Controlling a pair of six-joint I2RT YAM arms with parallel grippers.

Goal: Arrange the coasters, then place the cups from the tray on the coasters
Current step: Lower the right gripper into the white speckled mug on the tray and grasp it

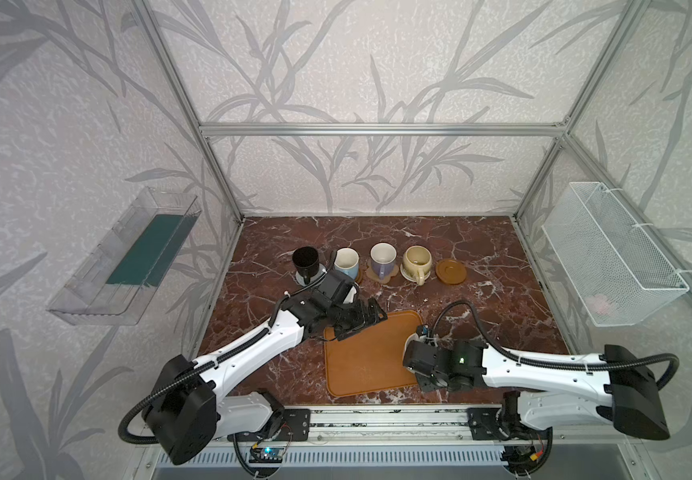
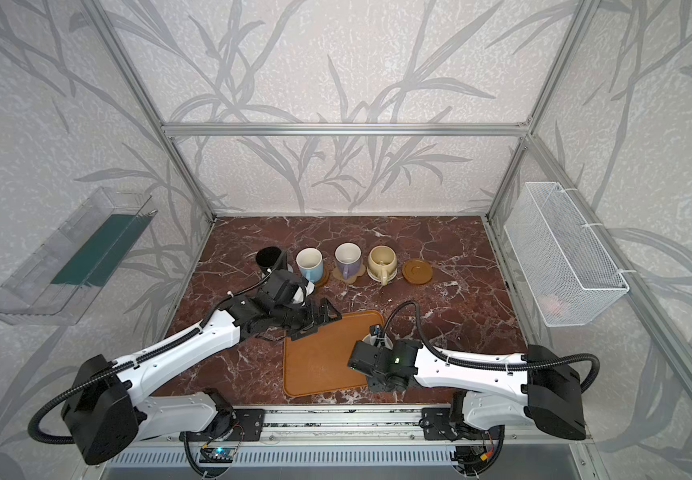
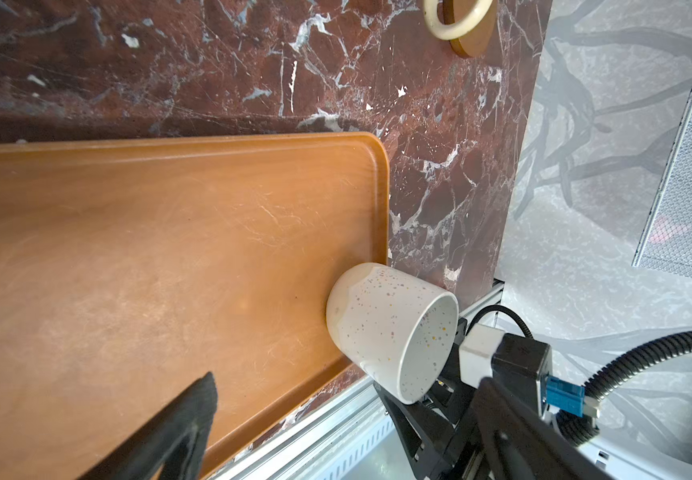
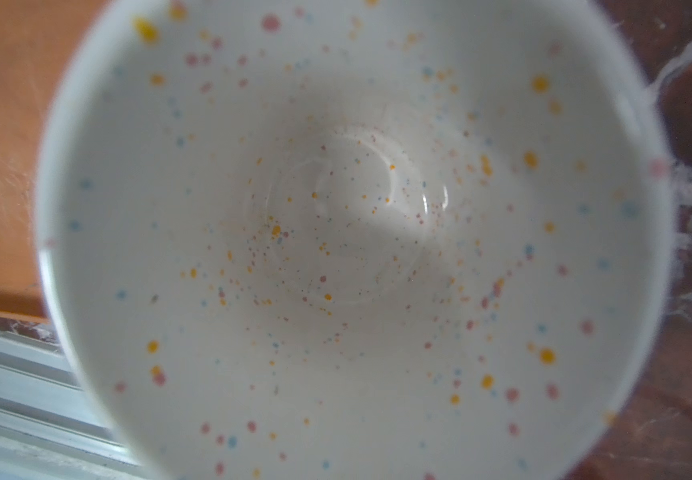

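Note:
The speckled white cup (image 1: 412, 337) (image 2: 373, 339) (image 3: 390, 328) stands at the right edge of the orange-brown tray (image 1: 361, 370) (image 3: 170, 249). My right gripper sits right over it, and its wrist view is filled by the cup's inside (image 4: 344, 249), so its jaws are hidden. One of its black fingers (image 3: 398, 415) shows beside the cup's rim. My left gripper (image 1: 362, 323) (image 2: 315, 322) hangs open and empty over the tray's far left corner. At the back, the black (image 1: 306, 259), light blue (image 1: 346, 262), lavender (image 1: 382, 258) and tan-yellow (image 1: 417, 259) cups stand on coasters. A brown disc coaster (image 1: 451, 271) lies bare.
A clear plastic bin (image 1: 128, 257) hangs on the left wall and a white wire basket (image 1: 610, 253) on the right wall. An aluminium rail (image 1: 377, 424) runs along the front edge. Aluminium posts frame the marble table (image 1: 481, 299).

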